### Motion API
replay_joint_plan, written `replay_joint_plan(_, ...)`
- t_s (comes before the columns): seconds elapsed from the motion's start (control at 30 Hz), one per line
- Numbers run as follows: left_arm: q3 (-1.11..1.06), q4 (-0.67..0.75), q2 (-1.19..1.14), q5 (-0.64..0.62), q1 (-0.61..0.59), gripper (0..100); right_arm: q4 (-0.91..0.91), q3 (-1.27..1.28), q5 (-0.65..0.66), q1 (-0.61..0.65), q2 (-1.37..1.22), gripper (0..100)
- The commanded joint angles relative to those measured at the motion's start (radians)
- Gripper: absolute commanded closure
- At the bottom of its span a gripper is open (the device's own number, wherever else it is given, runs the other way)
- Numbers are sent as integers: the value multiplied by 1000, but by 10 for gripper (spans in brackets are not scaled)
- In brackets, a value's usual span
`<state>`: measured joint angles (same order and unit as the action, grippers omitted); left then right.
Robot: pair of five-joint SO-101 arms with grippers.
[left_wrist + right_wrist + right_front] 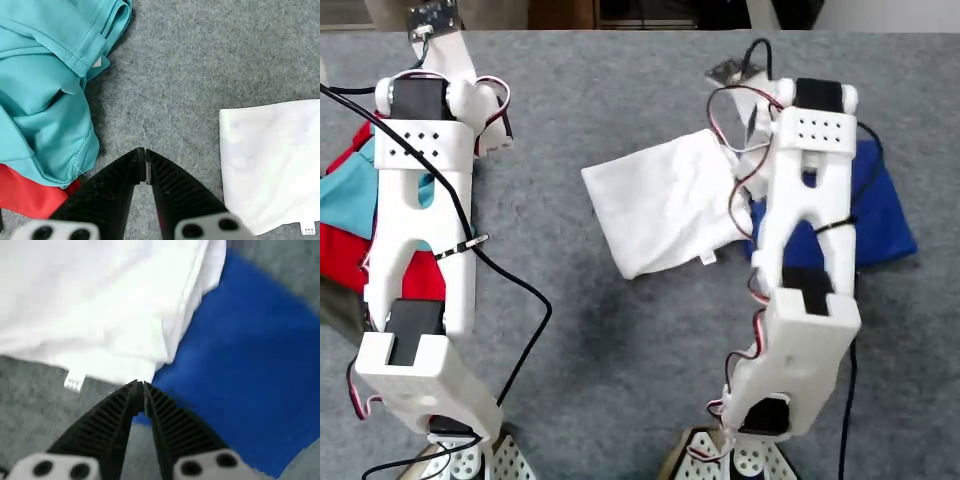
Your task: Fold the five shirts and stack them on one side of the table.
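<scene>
A folded white shirt [660, 205] lies mid-table, its edge overlapping a blue shirt [885, 220] under the right arm [810, 200]. A crumpled teal shirt [350, 190] rests on a red shirt [345, 255] at the table's left side, under the left arm [420, 200]. My left gripper [145, 151] is shut with nothing in it, over bare grey table between the teal shirt [45, 75] and the white shirt [272, 160]. My right gripper [140, 385] is shut, its tips at the white shirt's [100, 300] edge where that edge meets the blue shirt [240, 365].
The grey carpet-like table top [620, 380] has free room at the front middle. A dark piece of cloth [335, 310] shows at the left edge below the red shirt [25, 192]. Black cables [520, 290] trail from the left arm across the table.
</scene>
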<state>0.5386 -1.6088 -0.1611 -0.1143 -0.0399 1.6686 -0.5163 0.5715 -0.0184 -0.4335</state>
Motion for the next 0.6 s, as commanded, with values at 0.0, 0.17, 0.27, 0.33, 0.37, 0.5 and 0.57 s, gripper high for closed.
replay_joint_plan(0.0,-2,12,48,-3,-5,982,-137,-38,-2,99,15,993)
replay_joint_plan(0.17,-2,14,48,-6,-5,982,-262,-77,0,137,-143,993)
replay_joint_plan(0.27,-2,14,47,-8,-5,982,-255,-117,0,128,-231,993)
replay_joint_plan(0.33,-2,14,47,-8,-3,982,-215,-139,0,110,-277,993)
replay_joint_plan(0.37,-2,14,47,-8,-3,982,-187,-153,0,105,-294,993)
replay_joint_plan(0.5,-2,14,47,-8,-3,982,-20,-226,31,79,-321,993)
replay_joint_plan(0.57,-2,14,47,-8,-3,982,77,-266,69,79,-321,993)
